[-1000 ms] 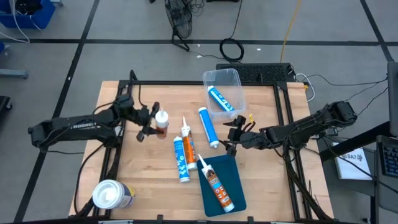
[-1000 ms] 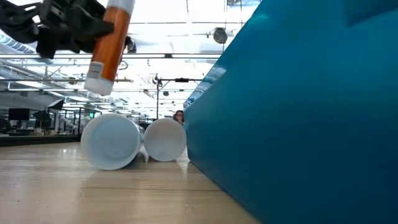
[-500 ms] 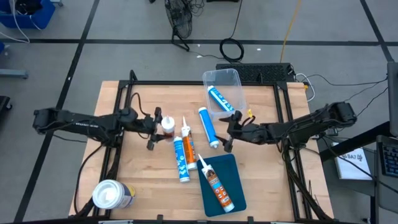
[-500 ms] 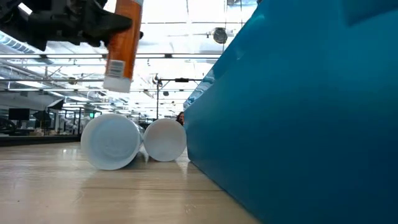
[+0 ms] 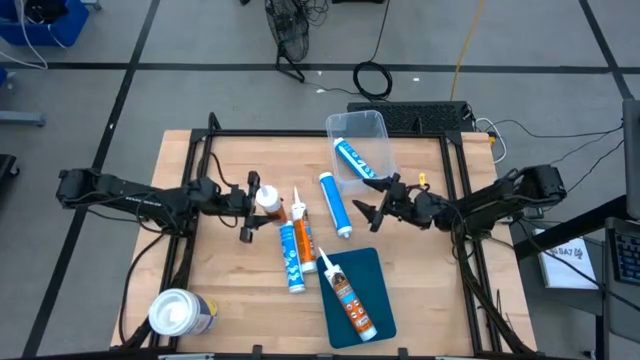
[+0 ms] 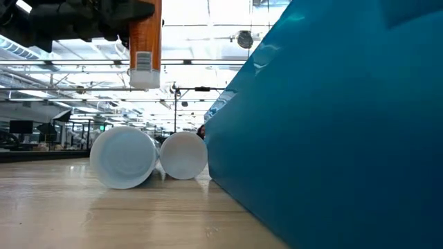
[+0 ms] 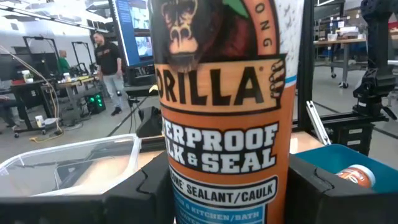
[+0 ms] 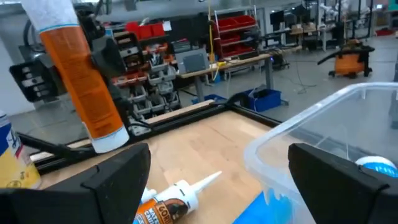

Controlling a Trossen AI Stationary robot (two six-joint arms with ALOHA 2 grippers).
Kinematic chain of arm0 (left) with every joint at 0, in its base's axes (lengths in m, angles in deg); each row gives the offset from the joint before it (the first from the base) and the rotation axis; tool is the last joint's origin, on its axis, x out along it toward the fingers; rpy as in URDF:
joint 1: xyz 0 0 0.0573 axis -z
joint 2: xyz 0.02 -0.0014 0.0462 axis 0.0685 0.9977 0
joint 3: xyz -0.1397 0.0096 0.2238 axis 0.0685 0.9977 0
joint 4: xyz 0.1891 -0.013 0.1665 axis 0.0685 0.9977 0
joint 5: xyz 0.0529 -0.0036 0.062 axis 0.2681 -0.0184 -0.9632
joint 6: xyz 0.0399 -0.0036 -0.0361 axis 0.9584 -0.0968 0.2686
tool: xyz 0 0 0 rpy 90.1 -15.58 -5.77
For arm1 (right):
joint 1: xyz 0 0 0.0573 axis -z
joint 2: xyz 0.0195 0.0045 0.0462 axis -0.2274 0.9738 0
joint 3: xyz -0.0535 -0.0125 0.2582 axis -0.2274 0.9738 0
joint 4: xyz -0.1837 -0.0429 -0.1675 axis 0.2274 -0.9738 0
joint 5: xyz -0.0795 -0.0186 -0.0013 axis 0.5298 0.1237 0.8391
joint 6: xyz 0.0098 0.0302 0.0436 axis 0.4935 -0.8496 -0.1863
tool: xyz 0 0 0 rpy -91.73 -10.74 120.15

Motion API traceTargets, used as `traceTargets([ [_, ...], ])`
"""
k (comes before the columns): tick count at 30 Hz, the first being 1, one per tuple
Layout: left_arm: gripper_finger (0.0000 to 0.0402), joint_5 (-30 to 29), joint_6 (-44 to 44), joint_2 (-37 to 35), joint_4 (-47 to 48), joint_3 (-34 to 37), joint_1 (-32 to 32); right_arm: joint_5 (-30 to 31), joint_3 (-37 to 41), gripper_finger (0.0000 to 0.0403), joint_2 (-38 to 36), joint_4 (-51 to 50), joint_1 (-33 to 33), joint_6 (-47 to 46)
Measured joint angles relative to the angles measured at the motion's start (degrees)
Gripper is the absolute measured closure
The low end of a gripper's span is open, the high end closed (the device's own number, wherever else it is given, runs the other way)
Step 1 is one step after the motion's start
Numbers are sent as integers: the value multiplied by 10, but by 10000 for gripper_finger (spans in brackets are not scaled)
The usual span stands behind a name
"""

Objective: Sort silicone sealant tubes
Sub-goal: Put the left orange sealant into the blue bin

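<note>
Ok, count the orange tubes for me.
3 orange tubes: one in the left gripper, one flat on the table, one on the tray. None seems hidden.

I hold an orange sealant tube [image 6: 145, 41] upright in my left gripper [image 6: 104, 17], clear above the wooden table [image 6: 104, 207]. Below it two white round tube ends [image 6: 124, 157] lie side by side, touching. A big blue tray [image 6: 332, 124] fills the right side.

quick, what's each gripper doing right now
Left gripper: shut on an orange sealant tube, held upright above the table.
Right gripper: open, empty, beside the clear bin.
</note>
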Motion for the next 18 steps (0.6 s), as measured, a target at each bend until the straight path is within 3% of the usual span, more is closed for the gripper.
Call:
traceTargets([
  [10, 199, -9, -4, 0, 3, 0, 0, 14, 1, 44, 41, -3, 10, -39],
  [18, 199, -15, -6, 0, 5, 0, 0, -76, -4, 44, 47, 36, 21, -31],
])
